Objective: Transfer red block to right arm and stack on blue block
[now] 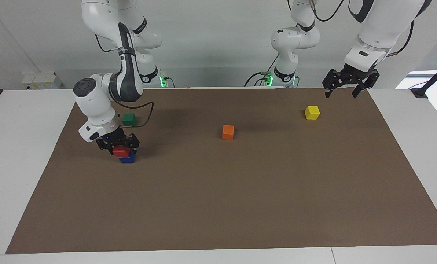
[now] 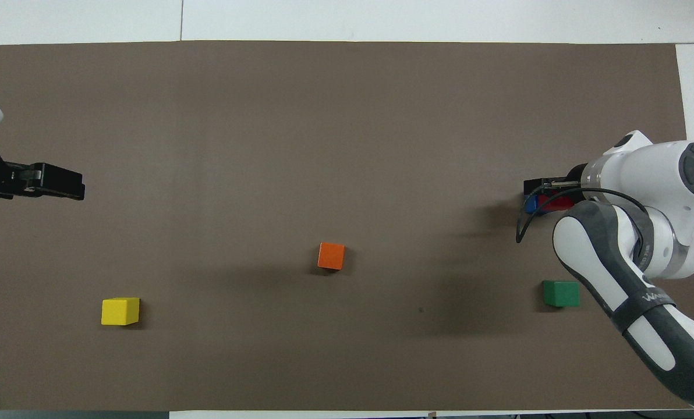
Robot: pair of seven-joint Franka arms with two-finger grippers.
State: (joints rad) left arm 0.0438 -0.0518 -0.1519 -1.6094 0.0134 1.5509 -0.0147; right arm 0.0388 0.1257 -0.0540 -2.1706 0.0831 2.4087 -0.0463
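I am seeing the brown mat [image 1: 218, 205] covering the bench, where the right tool [image 1: 118, 146] has its fingers around the red block [image 1: 121, 151] on the blue block [image 1: 127, 158]. The green cube [image 1: 129, 118] is sitting near, toward the robots; the orange cube [image 1: 228, 132] and yellow cube [image 1: 312, 112] are lying well apart. The left tool [image 1: 345, 90] is waiting, fingers apart, above the mat's edge.

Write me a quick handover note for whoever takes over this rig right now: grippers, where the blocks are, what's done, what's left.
Right gripper: down at the stack, fingers around the red block; not clear whether it has let go.
Left gripper: open, empty, waiting in the air above the mat's edge near the yellow block.
Red block sits on the blue block, at the right arm's end of the table.
Done: handover, and the stacking as far as can be seen.
Left: lift the right gripper away, check that the stack stands.
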